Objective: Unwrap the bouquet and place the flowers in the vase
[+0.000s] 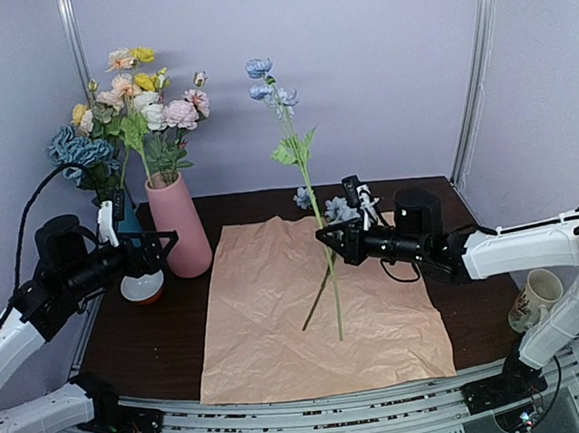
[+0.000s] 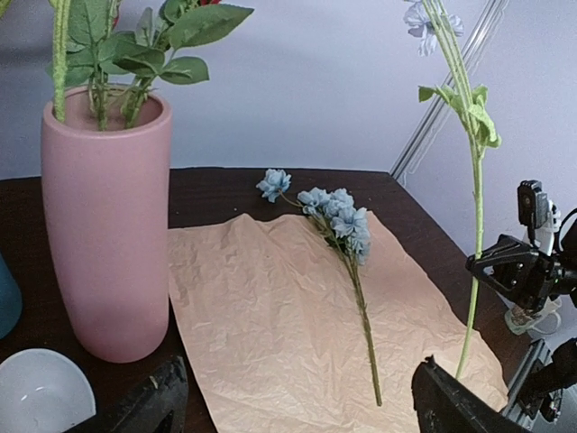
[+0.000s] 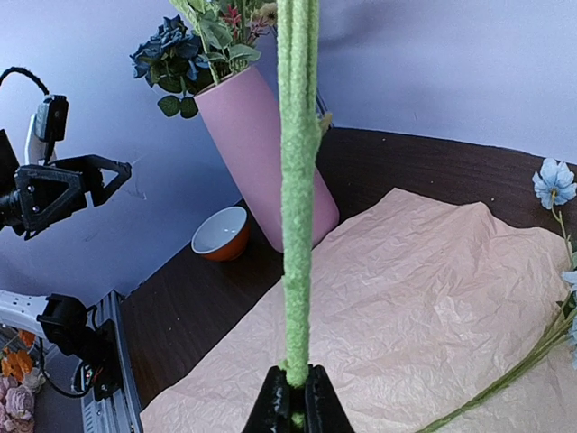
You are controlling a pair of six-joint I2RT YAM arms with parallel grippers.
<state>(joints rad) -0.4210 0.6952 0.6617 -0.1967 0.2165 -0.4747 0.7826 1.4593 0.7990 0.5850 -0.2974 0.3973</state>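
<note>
The pink vase (image 1: 178, 225) stands at the back left with several pastel flowers (image 1: 150, 97) in it. The peach wrapping paper (image 1: 317, 315) lies spread flat in the middle of the table. My right gripper (image 1: 325, 238) is shut on the green stem (image 3: 297, 180) of a light blue flower (image 1: 264, 83) and holds it upright over the paper. A second blue flower (image 2: 338, 216) lies on the paper. My left gripper (image 1: 157, 249) hangs open and empty beside the vase (image 2: 106, 225), its fingers (image 2: 144, 406) in the air left of the paper.
A teal vase (image 1: 124, 214) with a dusty-blue hydrangea (image 1: 79, 153) stands behind the left gripper. A red-and-white bowl (image 1: 142, 286) sits just left of the pink vase. A patterned mug (image 1: 539, 297) stands at the far right by the right arm.
</note>
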